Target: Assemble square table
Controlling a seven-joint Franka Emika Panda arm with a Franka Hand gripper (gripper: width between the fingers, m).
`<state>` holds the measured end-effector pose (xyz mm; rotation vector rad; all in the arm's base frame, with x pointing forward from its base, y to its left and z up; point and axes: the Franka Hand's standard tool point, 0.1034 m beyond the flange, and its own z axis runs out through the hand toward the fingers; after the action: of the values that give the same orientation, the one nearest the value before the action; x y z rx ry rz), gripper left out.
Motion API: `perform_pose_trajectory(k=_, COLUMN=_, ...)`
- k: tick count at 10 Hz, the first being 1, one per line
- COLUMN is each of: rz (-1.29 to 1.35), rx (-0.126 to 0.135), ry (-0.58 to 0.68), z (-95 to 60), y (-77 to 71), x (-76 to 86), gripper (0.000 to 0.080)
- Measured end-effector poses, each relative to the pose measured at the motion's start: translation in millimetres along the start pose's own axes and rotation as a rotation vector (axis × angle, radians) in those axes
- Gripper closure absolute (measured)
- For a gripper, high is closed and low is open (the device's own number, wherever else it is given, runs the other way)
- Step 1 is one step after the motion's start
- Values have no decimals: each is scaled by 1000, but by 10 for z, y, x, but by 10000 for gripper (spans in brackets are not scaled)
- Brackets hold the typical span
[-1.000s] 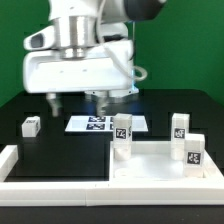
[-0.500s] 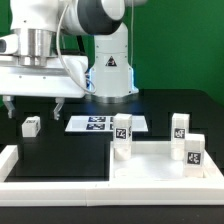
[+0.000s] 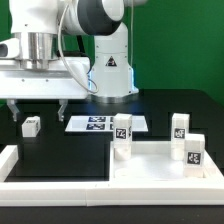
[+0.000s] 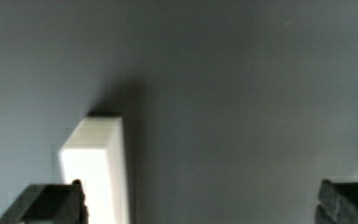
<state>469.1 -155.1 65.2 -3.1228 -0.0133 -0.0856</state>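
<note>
The square table's white slab (image 3: 160, 165) lies at the exterior view's right front, with three tagged leg blocks standing on it (image 3: 122, 135) (image 3: 180, 127) (image 3: 194, 150). One loose leg block (image 3: 31, 125) sits on the black table at the left. My gripper (image 3: 37, 108) hangs just above this block, open and holding nothing. In the wrist view the leg block (image 4: 96, 165) shows as a white bar close to one dark fingertip (image 4: 51, 203). Between the fingertips my gripper (image 4: 202, 205) has the leg block and bare dark table, and the other fingertip (image 4: 350, 203) stands well apart.
The marker board (image 3: 105, 123) lies flat behind the slab, near the middle. A long white border rail (image 3: 55, 187) runs along the front and up the left edge. The robot's base (image 3: 110, 70) stands at the back before a green wall.
My gripper has swung from above the marker board to the exterior view's left, over the loose leg block, then dropped slightly. It stays open throughout.
</note>
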Motion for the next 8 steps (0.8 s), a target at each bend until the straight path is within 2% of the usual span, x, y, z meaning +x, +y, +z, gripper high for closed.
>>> perform_pose_trajectory(k=1, rz=0, rx=21, ry=-111, z=87, y=102, x=-190, gripper=150)
perform_pose_trajectory(k=2, rz=9, rx=15, ry=-152, z=157, y=264, x=-356, gripper=150)
perform_pose_trajectory(k=3, rz=13, rx=36, ry=-229, z=213, y=348, x=-547, gripper=150)
perform_pose_trajectory(k=4, rz=19, rx=28, ry=-276, z=270, y=490, x=-709, gripper=150)
perform_pose_trajectory(k=5, rz=32, rx=49, ry=-352, z=291, y=521, x=-814, gripper=150)
perform_pose_trajectory(k=6, rz=41, rx=66, ry=-396, z=311, y=542, x=-797, gripper=150)
perform_pose_trajectory(k=7, rz=44, rx=87, ry=-508, z=309, y=478, x=-823, gripper=150)
perform_pose_trajectory(k=8, rz=37, rx=93, ry=-550, z=330, y=470, x=-791, gripper=150)
